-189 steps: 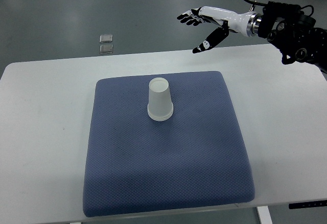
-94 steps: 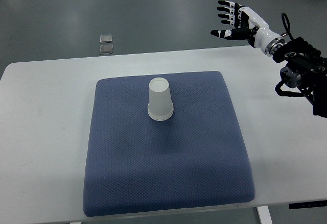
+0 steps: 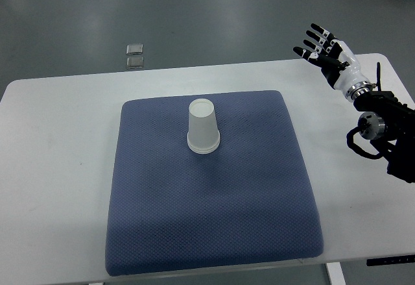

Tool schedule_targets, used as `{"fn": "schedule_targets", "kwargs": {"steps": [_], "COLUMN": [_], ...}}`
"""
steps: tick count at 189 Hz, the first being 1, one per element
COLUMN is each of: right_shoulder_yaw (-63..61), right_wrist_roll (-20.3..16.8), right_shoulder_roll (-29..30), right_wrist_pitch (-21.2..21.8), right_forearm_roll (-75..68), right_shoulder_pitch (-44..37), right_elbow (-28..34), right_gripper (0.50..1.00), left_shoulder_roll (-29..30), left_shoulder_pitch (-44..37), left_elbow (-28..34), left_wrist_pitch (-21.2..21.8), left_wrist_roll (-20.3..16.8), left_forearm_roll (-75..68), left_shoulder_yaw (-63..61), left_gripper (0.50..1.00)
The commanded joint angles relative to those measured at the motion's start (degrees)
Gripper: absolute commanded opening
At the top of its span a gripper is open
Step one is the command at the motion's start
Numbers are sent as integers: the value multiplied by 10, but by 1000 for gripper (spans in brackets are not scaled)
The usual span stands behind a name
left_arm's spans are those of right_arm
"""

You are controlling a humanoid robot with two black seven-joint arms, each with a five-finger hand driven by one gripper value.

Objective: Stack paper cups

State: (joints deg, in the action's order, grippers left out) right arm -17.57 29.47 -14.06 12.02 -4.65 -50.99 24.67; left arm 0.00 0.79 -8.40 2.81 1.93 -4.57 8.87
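Blue mat (image 3: 214, 213), upturned paper cups (image 3: 203, 126)

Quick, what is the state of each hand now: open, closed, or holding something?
Left hand: not in view.
Right hand: open, fingers spread, holding nothing, far from the paper cup.

A single top view looks steeply down from the robot's side, far enough back to take in the whole white bench (image 3: 58, 168), the blue mat (image 3: 214, 213) centred on it, and grey floor (image 3: 194, 12) beyond
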Motion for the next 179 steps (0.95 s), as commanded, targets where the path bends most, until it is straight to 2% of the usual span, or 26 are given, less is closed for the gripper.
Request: {"fn": "schedule_targets", "kwargs": {"steps": [1,83,179], "right_shoulder_yaw": [-21,-41,-41], "right_wrist_roll": [1,4,8], "right_shoulder_roll": [3,67,69], "right_wrist_pitch": [0,-7,-3], "right_forearm_roll": [-2,-2,1], "right_shoulder_pitch": [1,2,13], "right_elbow": [5,6,7], "right_gripper": [913,913,913], "left_shoulder_roll": [0,0,0], "left_shoulder_pitch": [0,0,0], "left_elbow": [0,0,0], "left_wrist_pitch": [0,0,0], "left_wrist_roll": [0,0,0], "left_forearm_roll": [0,0,0], "left_shoulder_yaw": [0,0,0], "left_gripper": [1000,1000,1000]}}
